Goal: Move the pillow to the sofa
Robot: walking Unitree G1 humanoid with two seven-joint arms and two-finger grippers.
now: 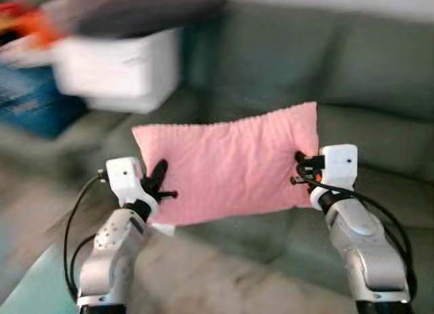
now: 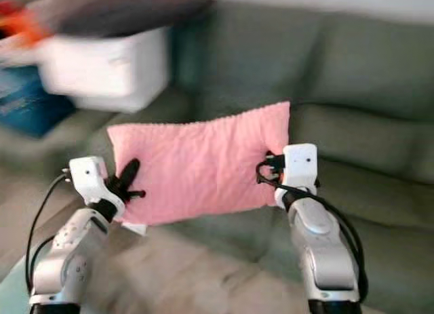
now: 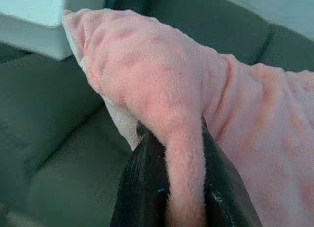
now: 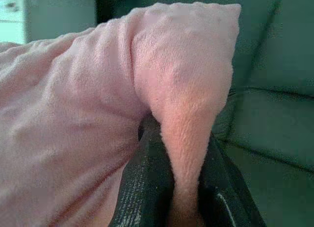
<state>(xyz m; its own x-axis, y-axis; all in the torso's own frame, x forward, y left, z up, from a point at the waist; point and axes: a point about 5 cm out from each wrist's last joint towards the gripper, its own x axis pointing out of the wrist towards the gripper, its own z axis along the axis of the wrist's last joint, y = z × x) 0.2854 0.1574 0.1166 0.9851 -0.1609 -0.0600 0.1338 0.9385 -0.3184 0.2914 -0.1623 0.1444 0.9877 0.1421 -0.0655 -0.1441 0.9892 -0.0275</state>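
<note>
— What's in front of you?

— Your view: grey-green sofa (image 1: 352, 76), white storage box (image 1: 122, 66) on its left end. Head views blurred.

— The pillow?

— Pink pillow (image 1: 230, 161) held up in the air over the sofa seat, stretched between your arms.

— Grip?

— Left end effector (image 1: 160, 185) clamped on its left edge, right end effector (image 1: 299, 166) pinching the right edge; fabric bunched between both pairs of fingers (image 3: 142, 188).
</note>
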